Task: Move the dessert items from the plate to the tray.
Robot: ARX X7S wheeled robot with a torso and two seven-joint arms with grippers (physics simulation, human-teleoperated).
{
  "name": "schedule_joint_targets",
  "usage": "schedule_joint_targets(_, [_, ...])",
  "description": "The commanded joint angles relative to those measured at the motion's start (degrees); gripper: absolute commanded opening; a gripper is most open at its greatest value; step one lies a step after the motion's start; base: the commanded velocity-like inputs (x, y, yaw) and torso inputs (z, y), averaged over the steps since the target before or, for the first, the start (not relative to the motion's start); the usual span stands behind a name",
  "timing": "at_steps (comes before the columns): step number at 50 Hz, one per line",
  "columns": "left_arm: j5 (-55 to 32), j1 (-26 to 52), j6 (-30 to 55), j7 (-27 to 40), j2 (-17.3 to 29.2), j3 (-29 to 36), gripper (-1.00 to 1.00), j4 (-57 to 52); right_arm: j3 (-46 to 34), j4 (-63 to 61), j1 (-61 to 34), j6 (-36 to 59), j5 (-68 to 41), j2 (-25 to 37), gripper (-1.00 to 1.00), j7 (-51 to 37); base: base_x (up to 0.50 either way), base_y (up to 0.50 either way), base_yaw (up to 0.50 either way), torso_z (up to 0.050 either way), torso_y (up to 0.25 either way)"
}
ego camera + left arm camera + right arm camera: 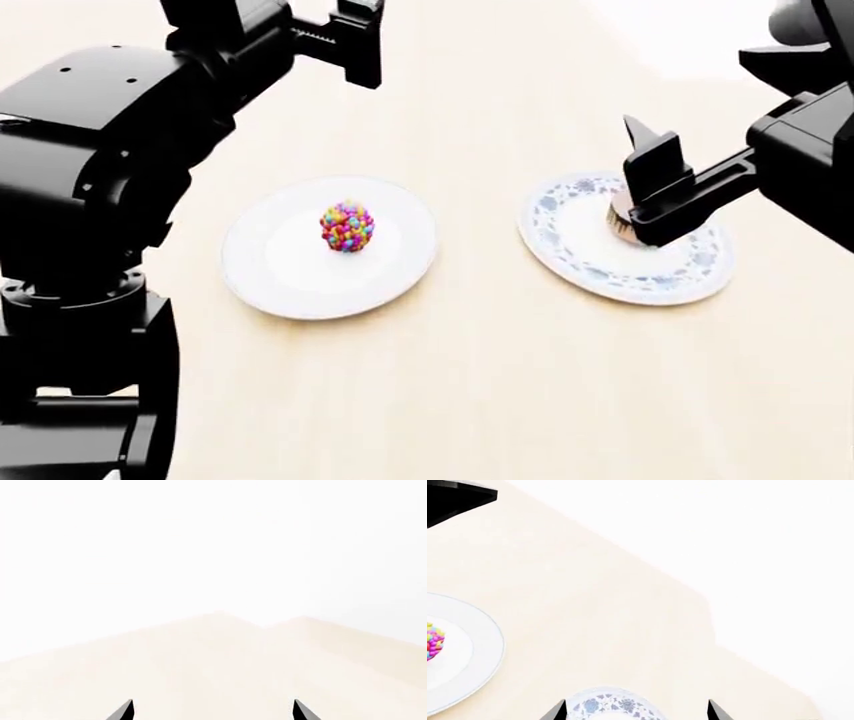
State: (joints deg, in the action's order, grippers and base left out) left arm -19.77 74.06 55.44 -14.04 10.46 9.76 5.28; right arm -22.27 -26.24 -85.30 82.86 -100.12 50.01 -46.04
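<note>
In the head view, the candy-bead ball (347, 227) sits at the centre of a plain white plate (274, 275) left of the frame's middle, on the pale table (467, 400). To the right, a blue-patterned plate (567, 245) carries a brownish dessert (618, 224), mostly hidden behind the right gripper (650, 195); its jaws are open above the plate, and they do not pinch it. The left gripper (358, 42) hangs at upper left, jaws spread in its wrist view, holding nothing.
</note>
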Motion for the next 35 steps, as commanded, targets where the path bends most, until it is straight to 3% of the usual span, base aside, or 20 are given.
schedule_joint_targets(1, [-0.6,-1.0,0.3,-1.3,0.4,0.6,1.0,-1.8,-0.6,-0.4,0.1,-0.8,0.5,0.3,1.0,0.7,0.0,0.0,0.0,0.05,-0.105])
schedule_joint_targets(25, [-1.3,-1.9,0.0,-1.2,1.1,1.5,1.0,-2.6,-1.8,-0.9,0.1,-2.3,2.1,0.9,1.0,2.1,0.0,0.0,0.0,0.05,-0.108])
schedule_joint_targets(35, [-1.1,-2.4,-1.5,-1.6,1.7,2.2,1.0,-2.1,-2.2,-0.9,0.8,-3.3,4.6,0.5,1.0,4.1,0.0,0.0,0.0,0.021,-0.135])
